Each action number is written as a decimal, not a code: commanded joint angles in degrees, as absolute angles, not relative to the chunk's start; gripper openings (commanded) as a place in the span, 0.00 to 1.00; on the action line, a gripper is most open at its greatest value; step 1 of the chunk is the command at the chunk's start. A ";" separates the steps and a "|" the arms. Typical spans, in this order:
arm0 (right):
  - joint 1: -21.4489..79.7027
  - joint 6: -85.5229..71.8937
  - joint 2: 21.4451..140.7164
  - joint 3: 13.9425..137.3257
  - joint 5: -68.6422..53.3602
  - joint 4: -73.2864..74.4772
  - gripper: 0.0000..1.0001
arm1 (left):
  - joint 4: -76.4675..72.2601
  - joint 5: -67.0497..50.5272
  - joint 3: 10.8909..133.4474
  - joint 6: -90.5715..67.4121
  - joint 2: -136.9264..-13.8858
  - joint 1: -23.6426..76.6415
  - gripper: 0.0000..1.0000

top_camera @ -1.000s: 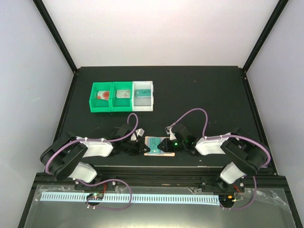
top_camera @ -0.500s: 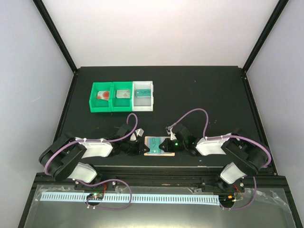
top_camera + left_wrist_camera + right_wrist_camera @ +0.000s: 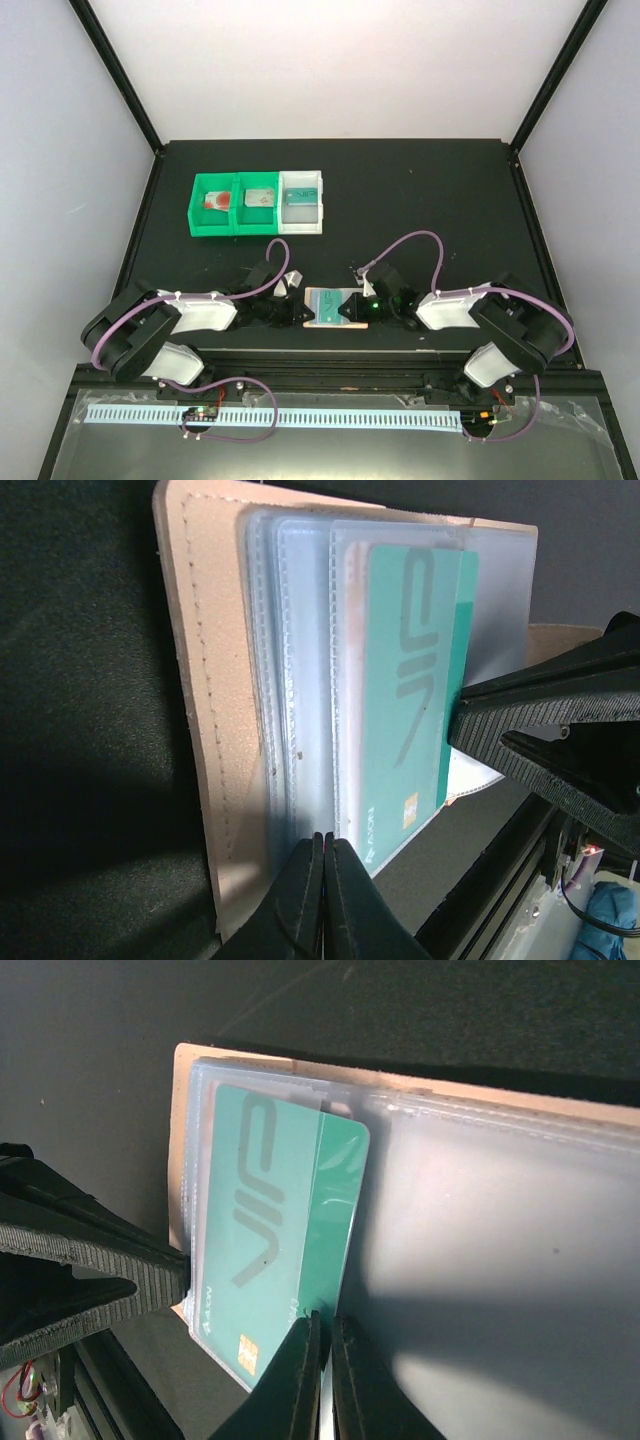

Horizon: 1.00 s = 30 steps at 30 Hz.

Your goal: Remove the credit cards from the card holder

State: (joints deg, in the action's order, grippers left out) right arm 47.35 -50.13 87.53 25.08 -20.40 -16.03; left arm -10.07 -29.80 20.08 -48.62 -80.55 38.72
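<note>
At the near table point(image 3: 420, 200) edge, the card holder point(image 3: 205, 730) is clamped by the closed left end effector point(image 3: 322, 838), and the teal credit card point(image 3: 270, 1230) has just been pinched and drawn slightly outward by the right end effector point(image 3: 322, 1318), so its extraction is judged begun, while other cards point(image 3: 262, 198) are seen in the far bins point(image 3: 215, 228).

A green bin point(image 3: 225, 226) and a white bin point(image 3: 303, 227) are standing side by side, touching, near the table's point(image 3: 440, 200) far left corner.
</note>
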 commanded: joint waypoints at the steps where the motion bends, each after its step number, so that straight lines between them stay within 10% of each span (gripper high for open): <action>1: 46.30 -50.58 86.61 22.98 -20.33 -16.76 0.04 | -6.59 -27.26 19.36 -47.51 -80.34 38.90 0.04; 30: 44.45 -50.54 84.51 20.69 -22.01 -19.17 0.01 | -5.21 -26.72 19.43 -47.40 -78.60 38.85 0.05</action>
